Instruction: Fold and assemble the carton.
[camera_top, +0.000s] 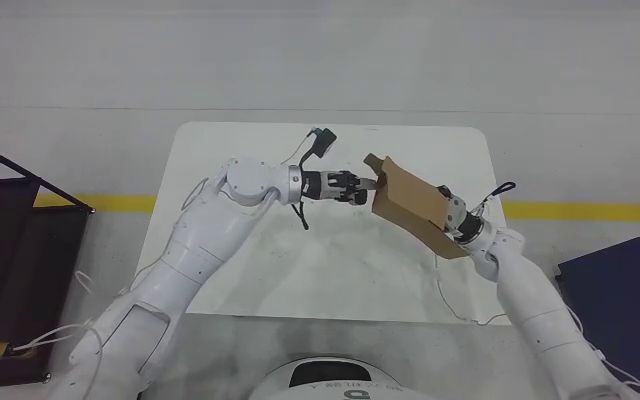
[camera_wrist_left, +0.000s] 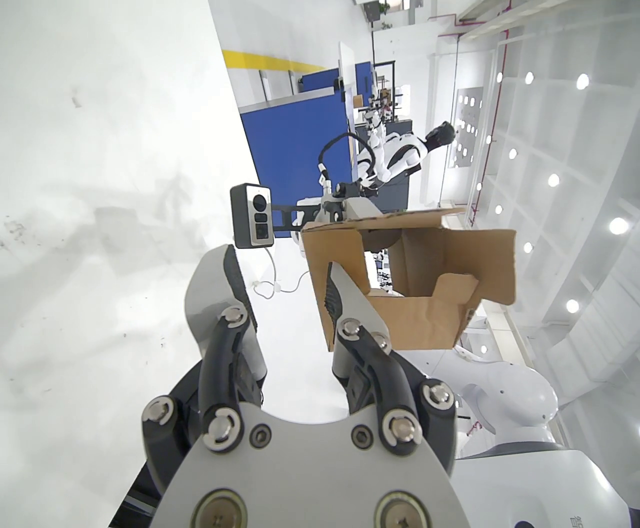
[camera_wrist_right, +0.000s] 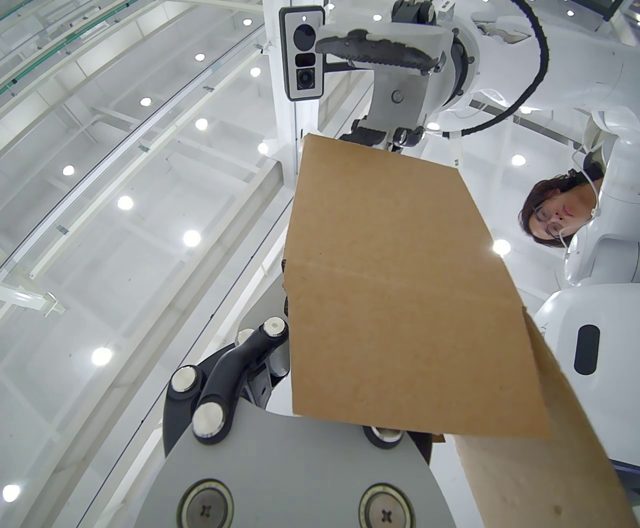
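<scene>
Closest to the right wrist camera was the carton (camera_wrist_right: 400, 290), its broad brown panel rising straight off the mount, because I had that arm carrying it by one end. Below it lay the white table (camera_top: 300, 270). The carton was off the table altogether, tilted in the air over the right half, which left its ends free for folding. Its open mouth faced my left arm, so the left wrist camera looked right into the half-formed tube.

I judged the right gripper (camera_top: 452, 214) to be clamped on the carton's far end: the cardboard hid its fingers, but nothing else bore the box. The left gripper (camera_wrist_left: 281, 262) had its fingers spread, level with the near end. One finger (camera_wrist_left: 350, 300) lay just in front of the side flap (camera_wrist_left: 335, 245); touching or not, I could not tell. I read that as lining up to push the flap inward. A smaller notched flap (camera_wrist_left: 452, 295) already leaned into the mouth.
</scene>
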